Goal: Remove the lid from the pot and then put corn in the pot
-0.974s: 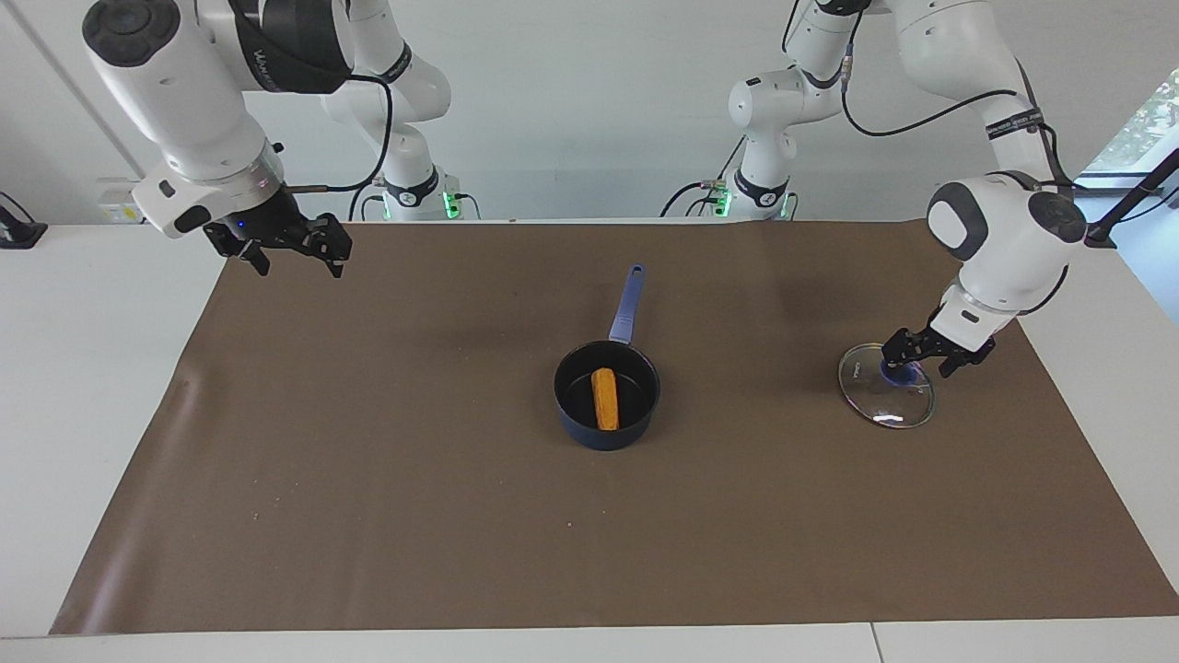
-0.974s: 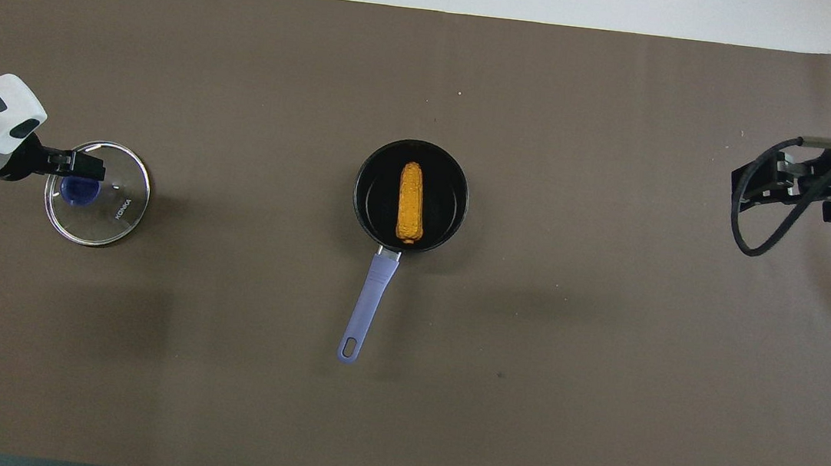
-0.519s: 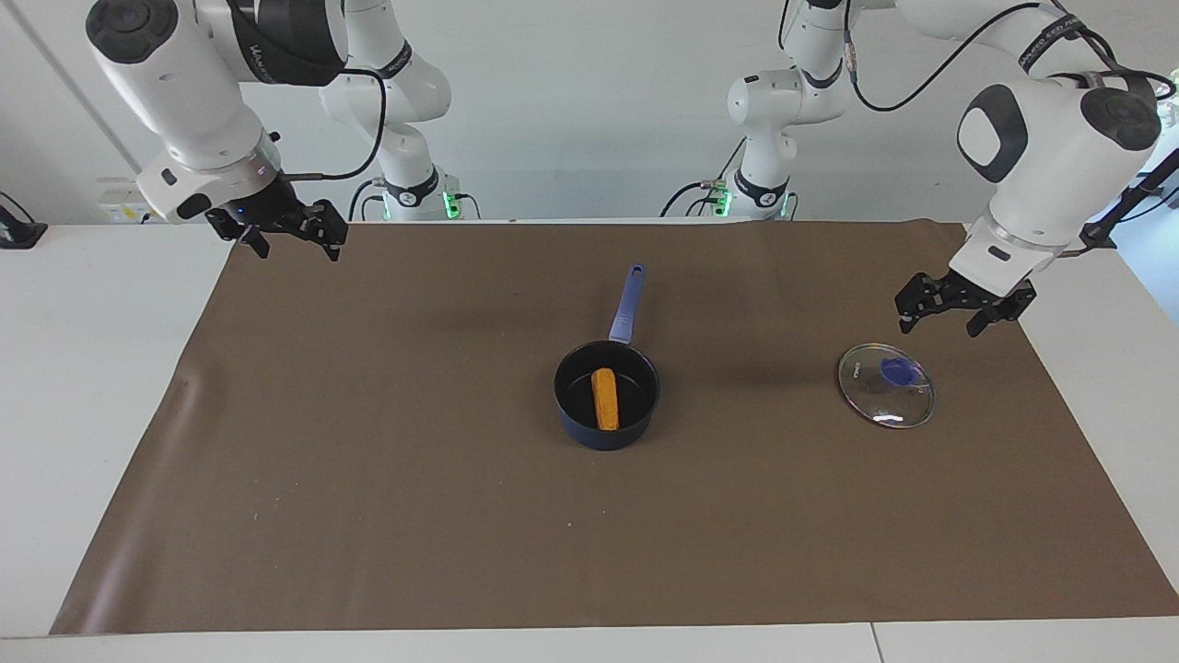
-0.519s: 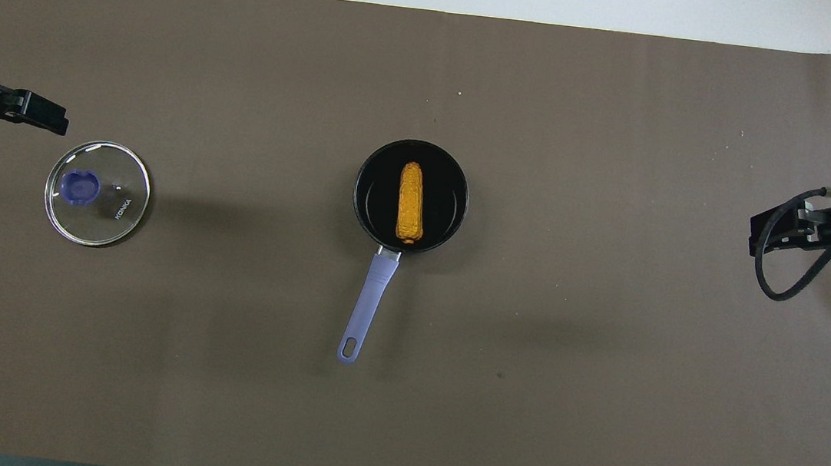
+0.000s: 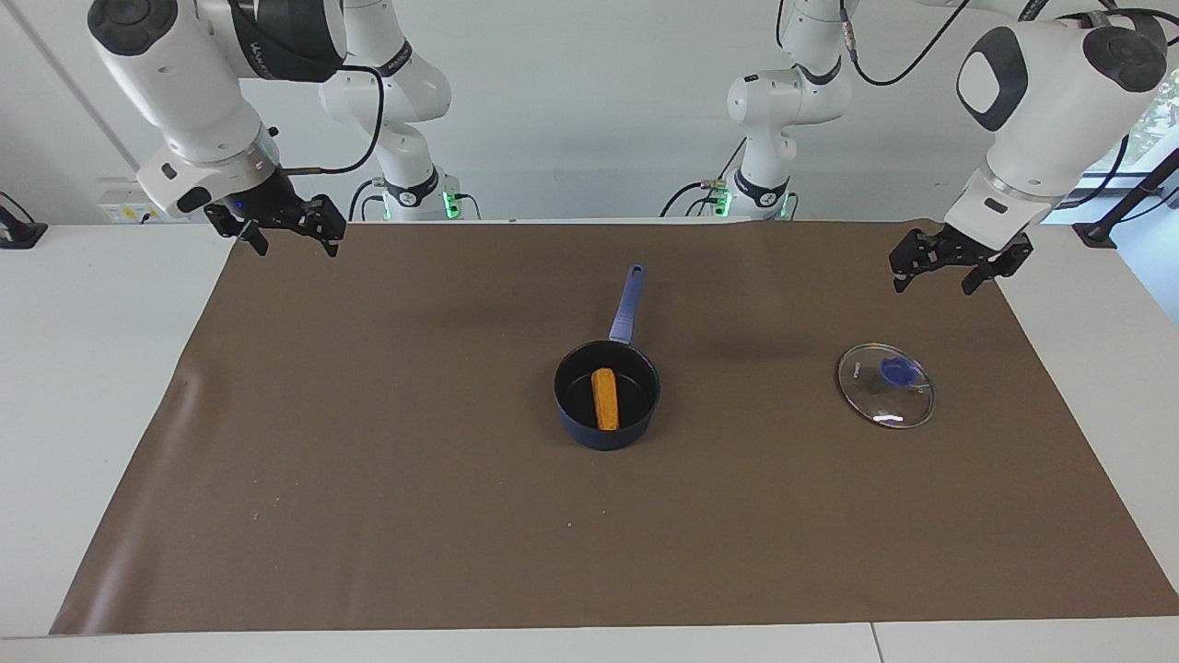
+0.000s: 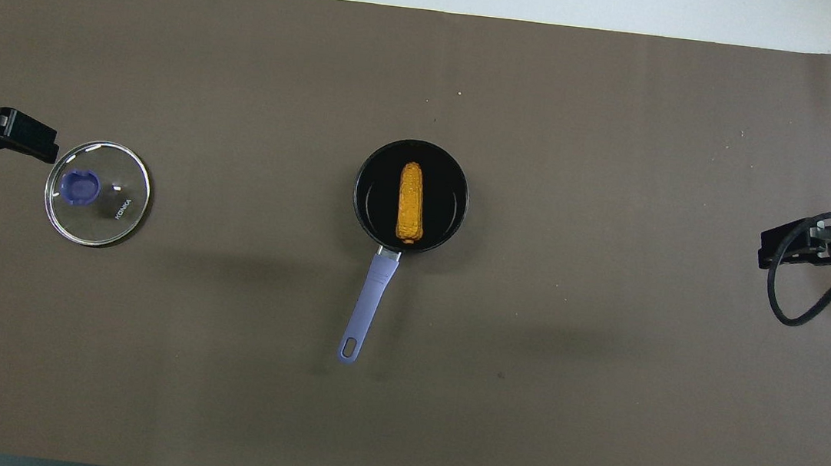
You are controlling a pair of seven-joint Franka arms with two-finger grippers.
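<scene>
The dark navy pot (image 5: 607, 394) (image 6: 411, 196) stands mid-table, its blue-purple handle pointing toward the robots. The yellow-orange corn (image 5: 604, 399) (image 6: 410, 201) lies inside it. The clear glass lid (image 5: 886, 385) (image 6: 97, 193) with its blue-purple knob lies flat on the mat toward the left arm's end. My left gripper (image 5: 932, 277) (image 6: 31, 139) hangs open and empty in the air beside the lid, apart from it. My right gripper (image 5: 293, 243) (image 6: 788, 255) is raised, open and empty, over the mat's edge at the right arm's end.
A brown mat (image 5: 368, 460) (image 6: 599, 399) covers most of the white table (image 5: 83, 368). The arm bases (image 5: 410, 189) stand at the robots' edge of the table.
My left gripper has risen off the lid's knob and moved a little sideways, leaving the lid on the mat. The right gripper has drifted slightly toward the robots.
</scene>
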